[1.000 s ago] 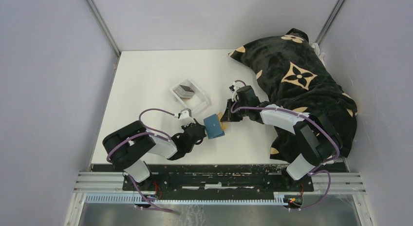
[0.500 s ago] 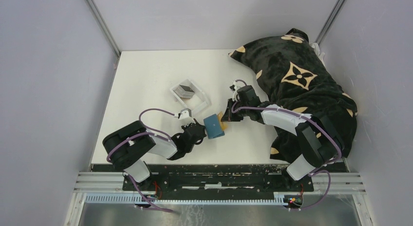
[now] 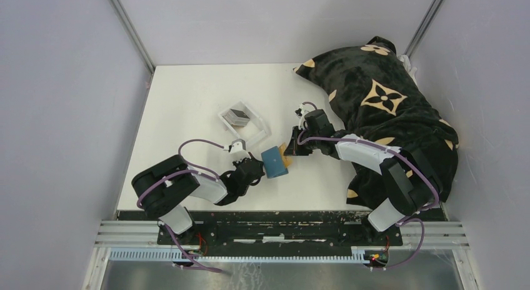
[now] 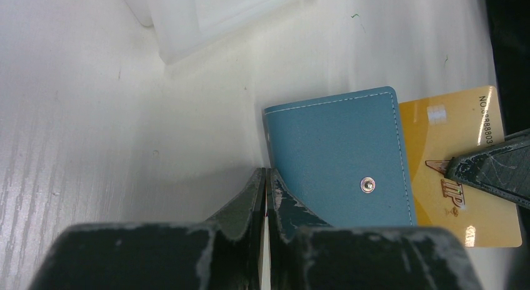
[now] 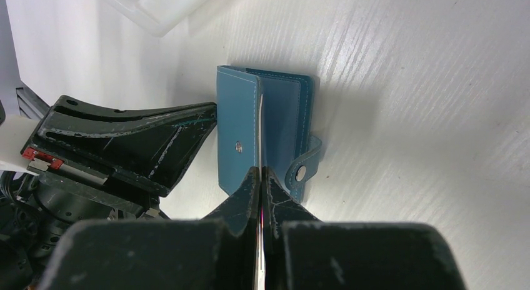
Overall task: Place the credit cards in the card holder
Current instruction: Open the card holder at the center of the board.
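Note:
The teal card holder [image 3: 274, 163] lies on the white table between my two grippers. My right gripper [image 3: 294, 150] is shut on a gold credit card [image 3: 286, 155]. In the right wrist view the card [image 5: 260, 118] shows edge-on, slid between the holder's front cover [image 5: 237, 134] and its inner leaves, with the snap tab [image 5: 303, 168] hanging open. In the left wrist view the card [image 4: 462, 171] sticks out past the holder [image 4: 337, 159]. My left gripper [image 4: 267, 174] is shut on the holder's left edge. Dark grey cards [image 3: 237, 115] lie in the clear tray.
The clear plastic tray [image 3: 259, 135] stands just behind the card holder, a little to the left. A large black cushion with tan flower marks [image 3: 387, 102] covers the right side of the table, under the right arm.

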Motion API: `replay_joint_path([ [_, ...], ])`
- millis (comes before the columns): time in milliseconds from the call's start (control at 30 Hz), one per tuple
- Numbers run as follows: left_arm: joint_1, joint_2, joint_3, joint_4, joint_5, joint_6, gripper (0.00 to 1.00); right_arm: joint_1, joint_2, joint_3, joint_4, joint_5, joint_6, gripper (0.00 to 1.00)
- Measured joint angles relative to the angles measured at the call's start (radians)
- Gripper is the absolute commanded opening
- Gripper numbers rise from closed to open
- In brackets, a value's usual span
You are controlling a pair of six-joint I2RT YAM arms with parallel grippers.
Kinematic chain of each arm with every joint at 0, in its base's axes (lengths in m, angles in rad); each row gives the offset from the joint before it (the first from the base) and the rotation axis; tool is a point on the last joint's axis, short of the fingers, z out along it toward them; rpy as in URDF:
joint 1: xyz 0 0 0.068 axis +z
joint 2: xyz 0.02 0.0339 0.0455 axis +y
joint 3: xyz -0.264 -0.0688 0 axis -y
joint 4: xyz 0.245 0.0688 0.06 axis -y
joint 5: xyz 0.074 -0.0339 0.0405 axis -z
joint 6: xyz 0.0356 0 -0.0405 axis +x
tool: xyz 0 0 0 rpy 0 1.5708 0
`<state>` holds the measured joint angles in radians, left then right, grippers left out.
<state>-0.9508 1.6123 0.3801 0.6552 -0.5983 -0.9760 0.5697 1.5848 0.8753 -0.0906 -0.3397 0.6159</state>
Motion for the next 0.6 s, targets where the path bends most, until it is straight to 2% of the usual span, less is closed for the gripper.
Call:
replay_joint_path([
  [600,-0.004,0.003,0.000,0.005,0.002,0.000,0.10,0.008,0.000,-0.021,0.031,0.000,0.006,0.01],
])
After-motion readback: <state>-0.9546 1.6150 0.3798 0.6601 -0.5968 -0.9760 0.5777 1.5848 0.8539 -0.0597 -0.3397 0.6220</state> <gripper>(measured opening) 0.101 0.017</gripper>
